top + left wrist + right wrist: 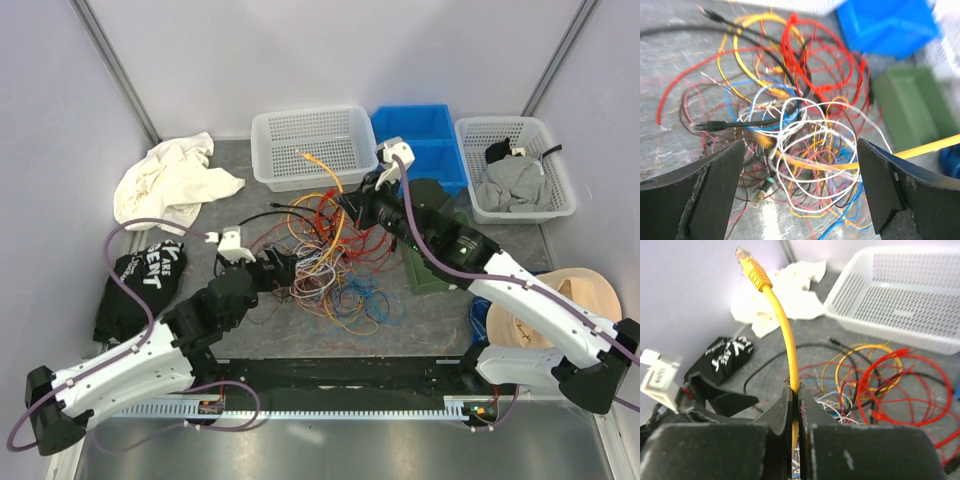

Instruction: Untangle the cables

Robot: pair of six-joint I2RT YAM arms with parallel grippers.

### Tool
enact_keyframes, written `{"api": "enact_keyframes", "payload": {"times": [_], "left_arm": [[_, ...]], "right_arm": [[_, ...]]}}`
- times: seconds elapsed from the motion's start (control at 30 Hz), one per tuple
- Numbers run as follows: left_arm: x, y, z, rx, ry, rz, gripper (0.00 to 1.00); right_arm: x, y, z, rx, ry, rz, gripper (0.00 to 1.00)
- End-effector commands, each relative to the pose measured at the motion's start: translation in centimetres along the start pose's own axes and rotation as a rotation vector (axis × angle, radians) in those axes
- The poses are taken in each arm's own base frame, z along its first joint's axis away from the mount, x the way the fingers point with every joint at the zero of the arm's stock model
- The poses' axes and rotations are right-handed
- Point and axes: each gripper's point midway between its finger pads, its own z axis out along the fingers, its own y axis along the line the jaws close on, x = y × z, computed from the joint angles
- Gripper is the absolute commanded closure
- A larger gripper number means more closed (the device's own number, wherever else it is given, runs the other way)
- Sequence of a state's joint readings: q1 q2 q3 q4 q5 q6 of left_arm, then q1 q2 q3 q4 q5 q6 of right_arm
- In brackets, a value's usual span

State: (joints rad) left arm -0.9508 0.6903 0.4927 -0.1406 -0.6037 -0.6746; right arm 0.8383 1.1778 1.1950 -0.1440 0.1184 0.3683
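A tangle of thin cables [325,255] in red, orange, yellow, black, white and blue lies on the grey table between the arms. My right gripper [796,390] is shut on a thick yellow cable [782,325] whose plug end [751,267] sticks up; in the top view it [333,180] rises from the pile toward the white basket. My left gripper [800,185] is open, well above the left side of the tangle [800,145], with white, blue and orange loops between its fingers [715,185]. In the top view it [275,268] sits at the pile's left edge.
An empty white basket [312,146], a blue bin [420,140] and a white basket of grey cloth [515,170] stand at the back. A white cloth [170,180] and a black bag [140,280] lie left. A green box [425,270] and a straw hat [555,305] lie right.
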Motion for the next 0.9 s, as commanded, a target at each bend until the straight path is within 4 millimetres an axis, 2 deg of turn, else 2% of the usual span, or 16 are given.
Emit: {"api": "enact_keyframes", "payload": {"times": [0.0, 0.07, 0.13, 0.17, 0.2, 0.23, 0.27, 0.3, 0.4, 0.43, 0.47, 0.57, 0.73, 0.8, 0.83, 0.87], "left_arm": [[-5.1, -0.4, -1.7, 0.043, -0.197, -0.105, 0.01], [-7.0, -1.9, -2.4, 0.167, -0.306, -0.095, 0.03], [-8.5, -4.3, -4.1, 0.348, -0.396, -0.083, 0.05], [-8.1, -4.6, -4.2, 0.389, -0.426, -0.015, 0.09], [-9.9, -6.8, -5.9, 0.522, -0.51, -0.016, 0.1], [-9.1, -7.6, -5.2, 0.542, -0.491, 0.043, 0.11], [-10.0, -8.8, -5.4, 0.562, -0.507, 0.104, 0.12], [-8.7, -10.1, -4.8, 0.603, -0.447, 0.182, 0.12], [-7.4, -12.4, -3.0, 0.642, -0.379, 0.301, 0.14], [-7.3, -12.8, -2.8, 0.654, -0.379, 0.309, 0.14], [-5.9, -12.9, -2.0, 0.659, -0.352, 0.348, 0.14], [-4.7, -13.8, -1.5, 0.709, -0.336, 0.404, 0.14], [-2.8, -15.3, -1.6, 0.808, -0.28, 0.458, 0.15], [-2.0, -15.7, -1.4, 0.832, -0.255, 0.468, 0.22], [-2.2, -15.8, -1.2, 0.828, -0.258, 0.476, 0.31], [-2.1, -15.7, -0.9, 0.813, -0.248, 0.479, 0.56]], "right_arm": [[-5.1, -0.4, -2.1, 0.062, -0.105, -0.039, 1.0], [-4.8, -0.5, -2.1, 0.074, -0.083, -0.022, 1.0], [-4.5, -0.6, -2.0, 0.089, -0.065, 0.013, 1.0], [-4.0, -0.8, -1.6, 0.105, -0.043, 0.019, 1.0], [-3.8, -0.9, -1.4, 0.112, -0.027, 0.028, 1.0], [-3.7, -0.8, -1.3, 0.114, -0.01, 0.037, 1.0], [-3.3, -0.8, -0.9, 0.113, 0.007, 0.048, 1.0], [-3.3, -0.5, -0.9, 0.102, 0.012, 0.056, 1.0], [-3.1, -0.1, -0.6, 0.087, 0.038, 0.067, 1.0], [-3.2, 0.0, -0.7, 0.087, 0.043, 0.068, 1.0], [-3.0, 0.1, -0.6, 0.083, 0.051, 0.073, 1.0], [-2.8, 0.5, -0.7, 0.061, 0.067, 0.082, 1.0], [-2.7, 0.8, -0.7, 0.046, 0.081, 0.085, 1.0], [-2.7, 1.0, -0.5, 0.034, 0.088, 0.087, 1.0], [-2.6, 1.1, -0.5, 0.029, 0.091, 0.094, 1.0], [-2.6, 1.3, -0.5, 0.022, 0.093, 0.096, 1.0]]}}
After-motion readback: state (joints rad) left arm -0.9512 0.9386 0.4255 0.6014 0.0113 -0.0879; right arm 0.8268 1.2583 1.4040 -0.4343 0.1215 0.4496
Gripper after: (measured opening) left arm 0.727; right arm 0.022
